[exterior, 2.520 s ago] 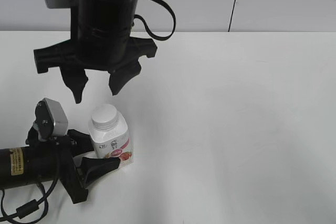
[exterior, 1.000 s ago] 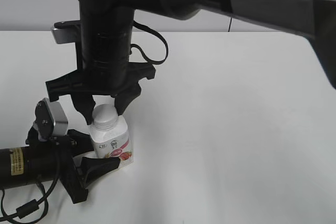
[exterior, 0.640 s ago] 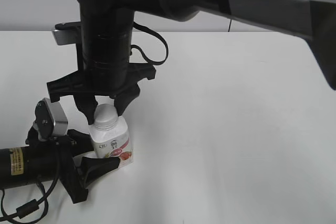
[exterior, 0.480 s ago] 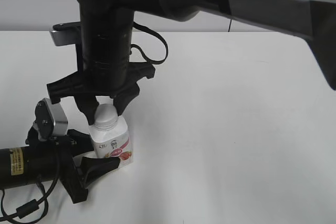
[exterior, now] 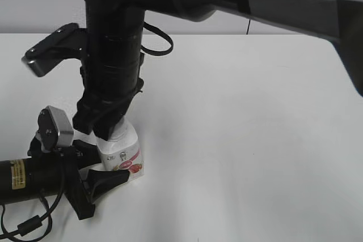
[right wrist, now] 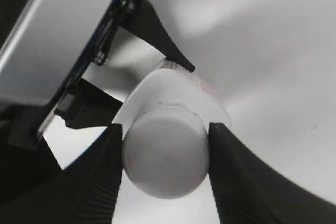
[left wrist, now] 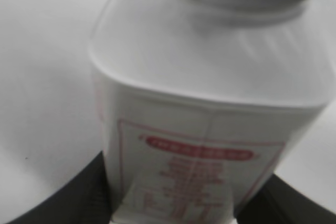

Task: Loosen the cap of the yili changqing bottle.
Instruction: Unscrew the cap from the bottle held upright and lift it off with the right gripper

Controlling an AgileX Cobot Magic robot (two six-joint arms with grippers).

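Observation:
The yili changqing bottle (exterior: 122,154), white with a pink-red label, stands upright on the white table at the lower left. My left gripper (exterior: 96,165) lies low and is shut on the bottle's body (left wrist: 210,129), its black fingers on both sides. My right gripper (exterior: 108,126) comes straight down from above and is shut on the white cap (right wrist: 165,158). Its two ribbed fingers press the cap's rim from both sides (right wrist: 165,169). In the exterior view the cap is hidden behind the right gripper's fingers.
The white table (exterior: 255,140) stretches to the right and back, ending at a grey wall. The right arm's thick black body (exterior: 113,38) stands over the bottle. The left arm (exterior: 28,179) lies along the table's front left edge.
The right gripper came down over the bottle, closed on the cap, then turned about its vertical axis; its wrist camera now points left and its fingers line up front to back.

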